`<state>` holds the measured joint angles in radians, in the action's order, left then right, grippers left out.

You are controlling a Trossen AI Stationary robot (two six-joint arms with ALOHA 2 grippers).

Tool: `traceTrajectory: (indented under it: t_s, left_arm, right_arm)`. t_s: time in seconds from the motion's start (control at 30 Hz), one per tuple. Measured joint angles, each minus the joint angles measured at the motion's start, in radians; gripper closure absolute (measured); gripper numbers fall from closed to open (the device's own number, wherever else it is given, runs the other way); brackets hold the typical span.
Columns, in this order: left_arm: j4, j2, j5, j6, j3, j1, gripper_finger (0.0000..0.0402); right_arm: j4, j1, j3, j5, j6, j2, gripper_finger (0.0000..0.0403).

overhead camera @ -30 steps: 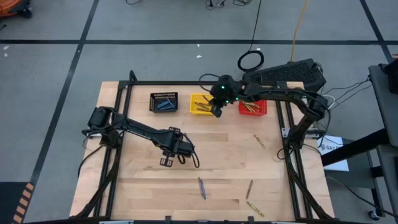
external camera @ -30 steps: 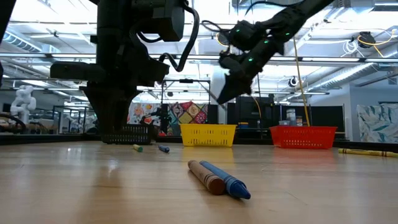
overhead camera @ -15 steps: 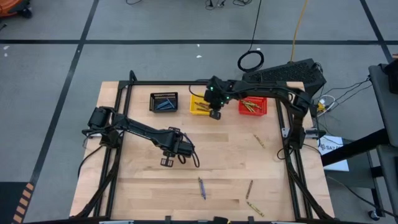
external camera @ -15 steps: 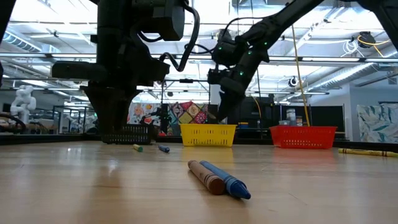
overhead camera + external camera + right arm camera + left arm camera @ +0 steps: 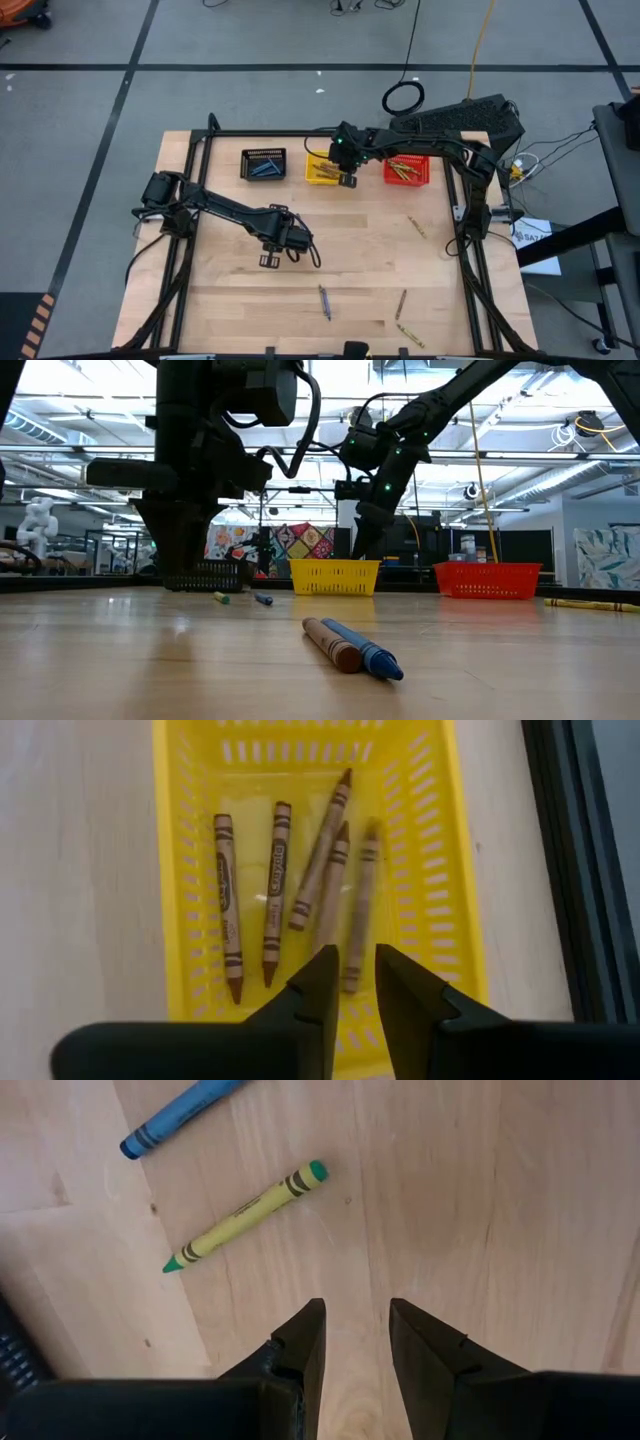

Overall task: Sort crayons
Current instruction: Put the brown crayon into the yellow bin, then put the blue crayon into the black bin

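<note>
Over the yellow bin at twelve o'clock, the right gripper hangs, jaws now slightly parted. Bare wood lies under the left gripper, unmoved, fingers narrowly apart.

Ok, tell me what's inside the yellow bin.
The yellow bin holds five brown crayons lying loose on its floor. The right gripper hangs over it, fingers apart, holding nothing. Its fingers cover the bin's near edge, so anything there stays hidden.
</note>
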<state>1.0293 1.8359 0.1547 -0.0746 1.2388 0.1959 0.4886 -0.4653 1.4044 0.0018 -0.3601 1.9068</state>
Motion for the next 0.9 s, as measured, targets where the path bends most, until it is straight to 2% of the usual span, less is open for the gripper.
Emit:
traceTrajectory:
  t_s: [0.27,0.4,0.47,0.53,0.77,0.9]
  left_arm:
    - [-0.003,0.0,0.0,-0.025,0.0,0.0,0.0297]
    - [-0.003,0.0,0.0,-0.034,0.0,0.0,0.0297]
    - [-0.003,0.0,-0.001,-0.066,0.0,0.0,0.0297]
    - [-0.004,0.0,-0.001,-0.103,0.0,0.0,0.0297]
    - [-0.037,0.0,0.039,-0.12,0.0,0.033,0.0297]
    - [-0.036,0.0,0.06,-0.027,0.0,0.056,0.0297]
  right_arm:
    - [-0.005,0.0,0.0,0.003,0.003,0.0,0.0316]
    - [0.005,0.009,-0.001,0.107,0.003,-0.02,0.0309]
    - [0.009,0.018,-0.001,0.19,0.003,-0.045,0.0306]
    - [0.03,0.029,-0.001,0.231,0.009,-0.077,0.0305]
    - [0.156,0.091,-0.001,0.233,0.103,-0.217,0.0305]
    - [0.234,0.134,-0.001,0.233,0.198,-0.312,0.0305]
